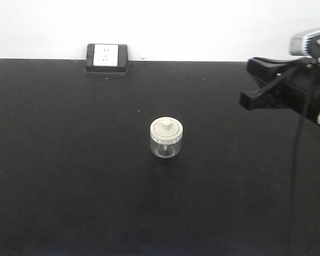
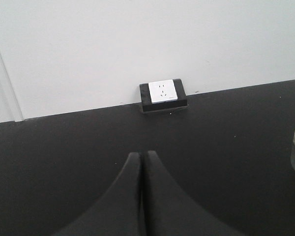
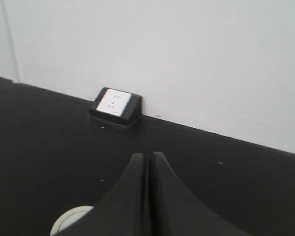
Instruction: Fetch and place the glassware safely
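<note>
Glass jar w/ cream knobbed lid stands upright mid-table, just below-left of our right gripper (fingers together, empty), far right of our left gripper (also closed), so right arm's nearer w/ bare black tabletop all round, wall socket well behind.

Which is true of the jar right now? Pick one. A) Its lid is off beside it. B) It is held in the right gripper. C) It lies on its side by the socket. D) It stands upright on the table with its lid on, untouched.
D: the jar stands upright on the table with its lid on, and both the right gripper and left gripper are shut and clear of it.
</note>
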### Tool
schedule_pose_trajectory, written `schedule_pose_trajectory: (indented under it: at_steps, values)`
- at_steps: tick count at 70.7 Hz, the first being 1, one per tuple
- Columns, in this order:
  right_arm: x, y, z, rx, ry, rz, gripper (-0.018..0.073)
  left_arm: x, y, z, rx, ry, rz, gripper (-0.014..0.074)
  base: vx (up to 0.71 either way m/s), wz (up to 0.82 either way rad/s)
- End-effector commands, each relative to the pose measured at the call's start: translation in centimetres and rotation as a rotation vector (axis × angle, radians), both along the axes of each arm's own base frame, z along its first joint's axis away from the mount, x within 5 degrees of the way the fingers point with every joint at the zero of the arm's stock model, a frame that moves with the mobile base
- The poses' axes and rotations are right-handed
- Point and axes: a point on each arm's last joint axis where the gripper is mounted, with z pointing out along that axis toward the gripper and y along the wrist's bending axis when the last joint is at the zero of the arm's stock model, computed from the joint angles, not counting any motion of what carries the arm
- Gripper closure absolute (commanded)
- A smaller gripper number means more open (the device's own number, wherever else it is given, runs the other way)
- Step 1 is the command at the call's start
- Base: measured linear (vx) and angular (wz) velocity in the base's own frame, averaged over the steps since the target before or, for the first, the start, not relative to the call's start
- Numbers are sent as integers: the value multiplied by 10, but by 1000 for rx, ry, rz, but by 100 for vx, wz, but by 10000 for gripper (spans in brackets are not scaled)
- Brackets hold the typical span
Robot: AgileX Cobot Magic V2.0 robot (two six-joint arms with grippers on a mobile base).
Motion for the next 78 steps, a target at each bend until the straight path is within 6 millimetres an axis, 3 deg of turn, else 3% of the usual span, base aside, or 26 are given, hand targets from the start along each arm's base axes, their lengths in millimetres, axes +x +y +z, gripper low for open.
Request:
schedule_pose_trajectory:
  at_steps: [1, 17, 36, 58, 78]
  values:
    - [-21, -9, 19, 59, -40, -64, 565, 0, -1, 14, -15, -89, -8, 603, 0, 0]
    - [-60, -30, 22, 22, -18, -221, 563, 0, -1, 14, -15, -89, -8, 603, 0, 0]
    - [-114, -44, 16, 31, -83, -281, 563, 0, -1, 14, -15, -89, -8, 603, 0, 0]
    - [-164, -53, -20, 26, -157, -287, 563, 0, -1, 14, -15, -89, -8, 603, 0, 0]
    - [-189, -57, -53, 45, -200, -294, 563, 0, -1, 14, -15, -89, -8, 603, 0, 0]
